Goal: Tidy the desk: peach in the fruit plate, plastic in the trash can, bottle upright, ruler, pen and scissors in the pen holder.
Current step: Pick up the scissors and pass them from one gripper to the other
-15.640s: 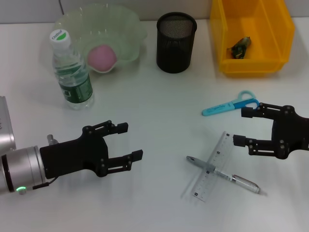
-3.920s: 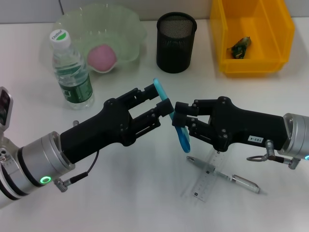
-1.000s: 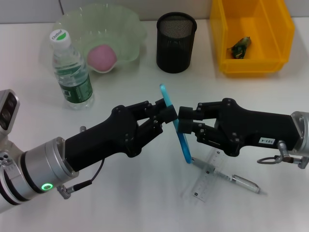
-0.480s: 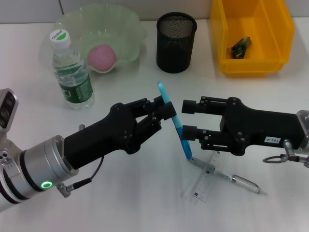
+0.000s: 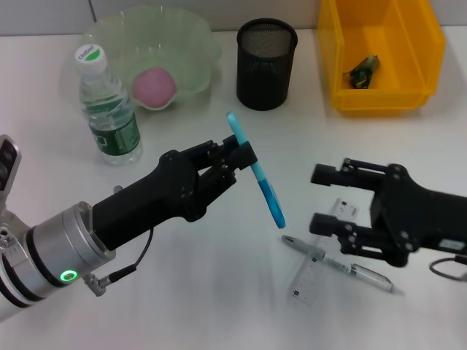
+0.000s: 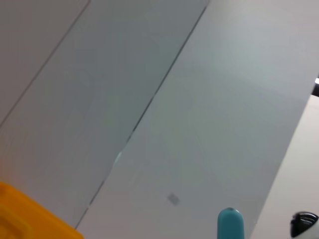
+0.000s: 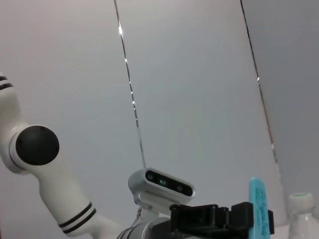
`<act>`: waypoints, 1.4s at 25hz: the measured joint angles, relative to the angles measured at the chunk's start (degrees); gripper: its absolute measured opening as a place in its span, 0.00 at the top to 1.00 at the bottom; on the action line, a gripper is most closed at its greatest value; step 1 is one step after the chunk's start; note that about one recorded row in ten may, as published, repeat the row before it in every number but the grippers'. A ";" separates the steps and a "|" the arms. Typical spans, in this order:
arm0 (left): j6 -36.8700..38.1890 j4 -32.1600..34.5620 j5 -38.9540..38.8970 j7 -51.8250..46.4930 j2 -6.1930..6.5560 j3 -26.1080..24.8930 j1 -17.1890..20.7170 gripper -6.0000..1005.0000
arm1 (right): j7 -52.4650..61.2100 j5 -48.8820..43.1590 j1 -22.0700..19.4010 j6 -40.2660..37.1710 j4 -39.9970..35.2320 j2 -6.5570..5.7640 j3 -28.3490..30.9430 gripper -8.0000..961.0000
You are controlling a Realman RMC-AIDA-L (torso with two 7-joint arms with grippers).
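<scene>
Left tool (image 5: 235, 157) is clamped on the blue scissors (image 5: 257, 177), holding them in the air above the table (image 5: 219, 277), blade end up, handle end hanging down toward the ruler. Grip sits near the upper part, so most of the length dangles free. Right tool (image 5: 327, 197) is spread wide, empty, just beside the ruler (image 5: 319, 257) and pen (image 5: 341, 266), which lie crossed on the table. Pen holder (image 5: 266, 64) stands upright at the back, well apart from the scissors. Peach (image 5: 154, 87) sits in the fruit plate (image 5: 193, 40), bottle (image 5: 107, 109) is upright, plastic (image 5: 363, 70) lies in the yellow trash can (image 5: 419, 51).

Risks: scissors are pinched off-centre, so they may swing or slip out on the way over. A tilted handle end could catch the mesh rim and tip the holder. The left arm's sweep passes near the bottle and could knock it. The right tool may push the ruler and pen apart if it drops on the crossing.
</scene>
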 joint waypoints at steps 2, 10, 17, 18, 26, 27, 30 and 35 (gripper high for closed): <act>-0.22 -0.26 0.00 -0.19 0.00 -0.47 0.04 0.78 | -1.38 0.01 -0.67 -0.14 0.08 0.16 0.35 0.32; -1.62 -1.95 -0.01 -2.72 0.00 -5.50 1.88 0.78 | -10.65 0.07 -4.12 0.16 2.90 1.10 2.56 0.32; -3.65 -3.17 0.05 -6.04 0.00 -7.89 2.13 0.78 | -22.15 0.09 -4.97 3.82 10.17 1.45 4.31 0.32; -3.65 -3.17 0.05 -6.04 0.00 -7.89 2.13 0.78 | -22.15 0.09 -4.97 3.82 10.17 1.45 4.31 0.33; -6.43 -4.97 0.26 -10.72 0.00 -10.51 1.18 0.78 | -31.42 0.13 -4.61 7.41 18.09 1.65 10.38 0.32; -7.63 -4.98 0.24 -13.17 0.00 -10.78 0.68 0.78 | -32.01 0.13 -4.49 7.94 18.65 1.70 10.75 0.32; -8.96 -5.00 0.21 -16.15 0.00 -11.22 0.31 0.78 | -34.41 0.14 -3.68 9.87 21.03 1.87 11.33 0.32; -9.36 -5.25 0.10 -19.77 0.00 -11.70 0.15 0.78 | -43.29 0.14 -2.67 12.66 26.64 1.98 13.67 0.33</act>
